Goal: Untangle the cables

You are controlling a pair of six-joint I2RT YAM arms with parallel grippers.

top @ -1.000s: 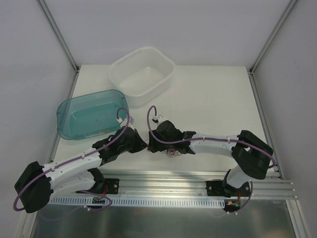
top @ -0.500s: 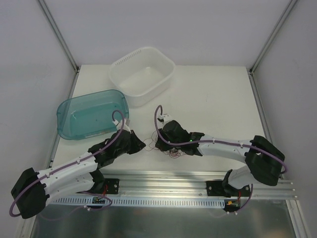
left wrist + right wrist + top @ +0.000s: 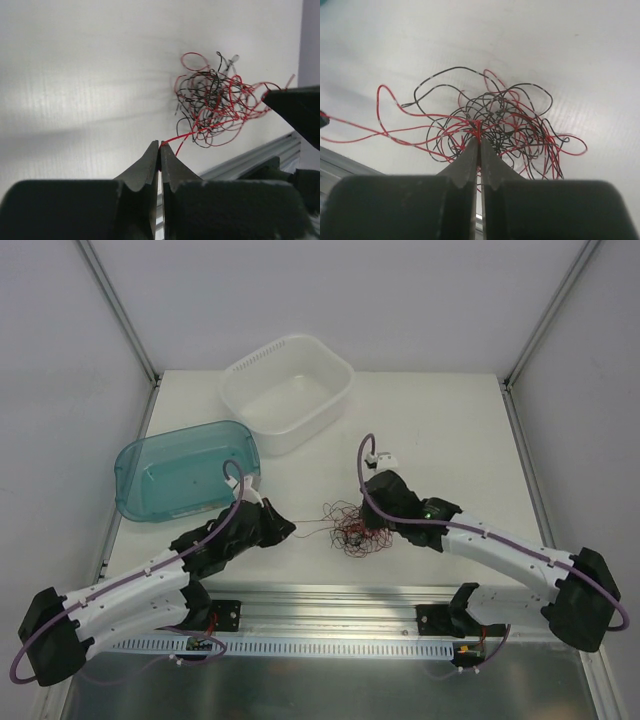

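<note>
A clump of hair-thin red and black cables (image 3: 352,530) lies on the white table near its front edge. My left gripper (image 3: 290,529) is shut on one red strand (image 3: 177,137) that runs taut from its tips to the clump (image 3: 212,110). My right gripper (image 3: 368,523) is shut on red strands at the near side of the clump (image 3: 495,125), which spreads in loops beyond its tips. The right gripper's tip (image 3: 295,107) shows at the right edge of the left wrist view, touching the clump.
A teal bin (image 3: 180,468) stands at the left and a white bin (image 3: 288,390) at the back, both apart from the clump. An aluminium rail (image 3: 340,605) runs along the table's front edge, just below the cables.
The two grippers have drawn apart: the right one moved right with the clump, the left one stayed about where it was. The clump, hidden under the grippers before, now shows, with a red strand stretched between.
</note>
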